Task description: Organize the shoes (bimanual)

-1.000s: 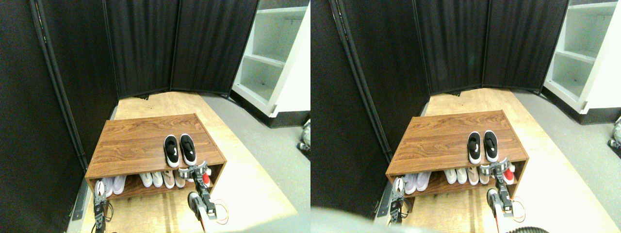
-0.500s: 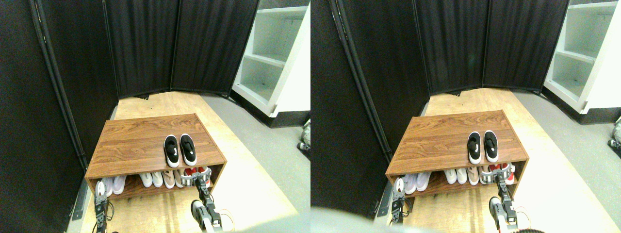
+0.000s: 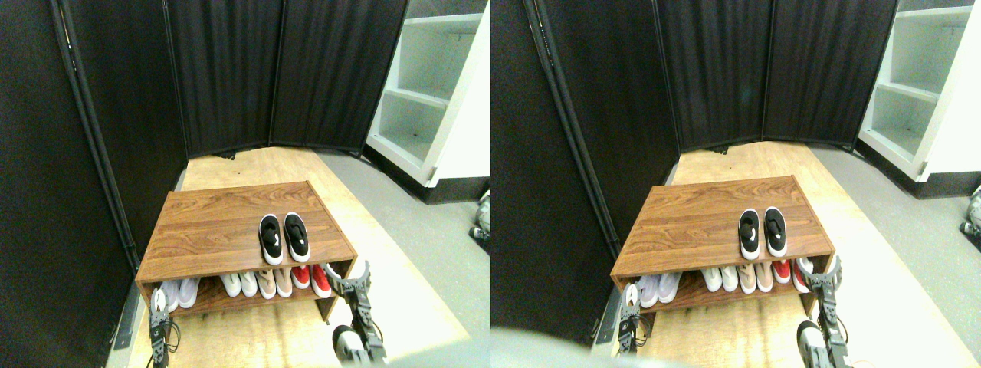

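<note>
The right claw (image 3: 356, 282), jaws apart and empty, has been drawn back rightward, the red shoes (image 3: 283, 238) left paired to its left on the rack's lower shelf, seemingly finished.

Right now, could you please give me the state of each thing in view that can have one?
black shoes: side by side on top of the rack, held by neither gripper.
shoe rack: upright, lower shelf holds pairs.
white pair: on lower shelf.
beige pair: on lower shelf.
red pair: on lower shelf.
right gripper: off the rack's right corner.
</note>
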`<state>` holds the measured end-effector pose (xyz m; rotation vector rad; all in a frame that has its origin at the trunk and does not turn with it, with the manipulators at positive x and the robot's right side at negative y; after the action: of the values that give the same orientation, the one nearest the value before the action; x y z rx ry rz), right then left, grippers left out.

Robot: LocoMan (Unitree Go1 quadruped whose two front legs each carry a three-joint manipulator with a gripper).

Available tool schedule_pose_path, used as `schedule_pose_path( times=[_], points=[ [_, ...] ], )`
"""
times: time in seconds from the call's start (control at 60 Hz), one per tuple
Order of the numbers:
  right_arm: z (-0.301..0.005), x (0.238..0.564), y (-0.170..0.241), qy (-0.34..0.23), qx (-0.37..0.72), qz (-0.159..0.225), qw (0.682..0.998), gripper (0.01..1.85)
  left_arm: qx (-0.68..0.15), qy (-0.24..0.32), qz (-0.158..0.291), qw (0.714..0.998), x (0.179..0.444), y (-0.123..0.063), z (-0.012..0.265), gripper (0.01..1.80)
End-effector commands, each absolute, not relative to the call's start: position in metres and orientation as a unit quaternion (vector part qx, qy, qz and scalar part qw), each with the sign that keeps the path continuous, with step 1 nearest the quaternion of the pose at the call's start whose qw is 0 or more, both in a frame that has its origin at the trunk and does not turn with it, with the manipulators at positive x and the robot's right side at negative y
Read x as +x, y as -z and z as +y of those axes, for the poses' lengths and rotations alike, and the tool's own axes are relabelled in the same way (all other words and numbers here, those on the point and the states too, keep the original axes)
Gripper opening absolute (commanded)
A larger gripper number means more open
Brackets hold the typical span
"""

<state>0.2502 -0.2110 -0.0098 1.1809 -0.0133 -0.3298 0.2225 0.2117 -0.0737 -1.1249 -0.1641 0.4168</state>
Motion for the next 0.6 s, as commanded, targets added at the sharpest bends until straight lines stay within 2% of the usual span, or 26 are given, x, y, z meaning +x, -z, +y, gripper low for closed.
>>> schedule_pose_path(
  times=[0.017, 0.167, 0.35, 0.5, 0.6],
  points=[
    [-0.231, 0.262, 0.001, 0.144, 0.528, -0.058, 0.835, 0.01, -0.532, -0.180, -0.095, 0.822, 0.224, 0.064, 0.209, 0.02],
    [-0.241, 0.285, -0.006, 0.154, 0.517, -0.076, 0.839, 0.01, -0.532, -0.182, -0.096, 0.822, 0.222, 0.063, 0.208, 0.02],
    [-0.254, 0.324, 0.001, 0.163, 0.524, -0.063, 0.834, 0.01, -0.535, -0.184, -0.098, 0.819, 0.220, 0.062, 0.207, 0.02],
    [-0.263, 0.355, 0.018, 0.166, 0.551, -0.039, 0.817, 0.01, -0.525, -0.185, -0.100, 0.825, 0.217, 0.061, 0.207, 0.03],
    [-0.259, 0.371, 0.029, 0.190, 0.545, 0.003, 0.817, 0.01, -0.522, -0.181, -0.102, 0.827, 0.216, 0.061, 0.207, 0.03]
  ],
)
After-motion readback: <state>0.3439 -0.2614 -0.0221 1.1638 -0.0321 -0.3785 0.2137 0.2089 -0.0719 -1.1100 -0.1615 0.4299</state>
